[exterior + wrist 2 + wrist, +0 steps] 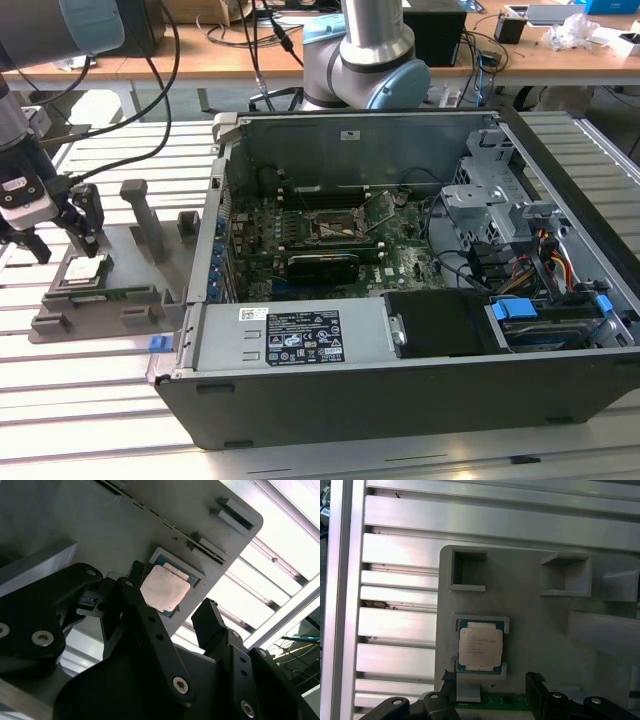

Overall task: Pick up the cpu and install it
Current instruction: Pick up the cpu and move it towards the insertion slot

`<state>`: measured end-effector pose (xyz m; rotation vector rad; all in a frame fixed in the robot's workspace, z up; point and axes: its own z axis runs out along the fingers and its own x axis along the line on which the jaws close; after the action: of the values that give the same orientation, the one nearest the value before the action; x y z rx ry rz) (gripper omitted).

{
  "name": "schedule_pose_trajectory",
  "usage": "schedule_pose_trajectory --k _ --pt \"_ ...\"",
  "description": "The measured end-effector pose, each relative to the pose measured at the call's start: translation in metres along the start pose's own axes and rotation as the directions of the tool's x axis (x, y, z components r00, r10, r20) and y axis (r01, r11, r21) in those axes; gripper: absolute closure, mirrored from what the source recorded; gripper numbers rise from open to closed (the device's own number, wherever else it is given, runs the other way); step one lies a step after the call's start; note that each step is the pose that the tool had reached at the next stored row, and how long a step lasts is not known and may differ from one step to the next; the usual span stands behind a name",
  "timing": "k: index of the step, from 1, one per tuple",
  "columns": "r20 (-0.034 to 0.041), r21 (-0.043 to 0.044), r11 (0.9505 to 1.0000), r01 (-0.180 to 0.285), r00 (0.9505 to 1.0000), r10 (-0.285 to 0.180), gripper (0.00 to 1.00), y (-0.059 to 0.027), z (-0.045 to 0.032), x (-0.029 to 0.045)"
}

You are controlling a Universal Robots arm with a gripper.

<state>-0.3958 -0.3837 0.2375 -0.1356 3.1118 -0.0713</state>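
— Well, grabbed already?
— Not yet. Hovering just over the cpu [83, 271] with the pincer [60, 238] partly open, holding nothing.
— Where?
— In the grey tray [130, 262], on the exterior view's left. Probably needs a straight, gentle pinch.

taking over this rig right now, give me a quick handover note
Gripper: open, hovering over the cpu, holding nothing.
Cpu: lying flat in its recess on the grey tray, at the exterior view's left of the open computer case.
Done: gripper lined up at the cpu, nothing more.
Left: cpu not yet lifted, not yet in the motherboard socket.
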Motion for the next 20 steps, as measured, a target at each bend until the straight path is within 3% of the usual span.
schedule_pose_trajectory --k 20 --pt "0.0002 0.0 1.0 0.0 1.0 0.0 0.34 0.0004 0.0081 0.0002"
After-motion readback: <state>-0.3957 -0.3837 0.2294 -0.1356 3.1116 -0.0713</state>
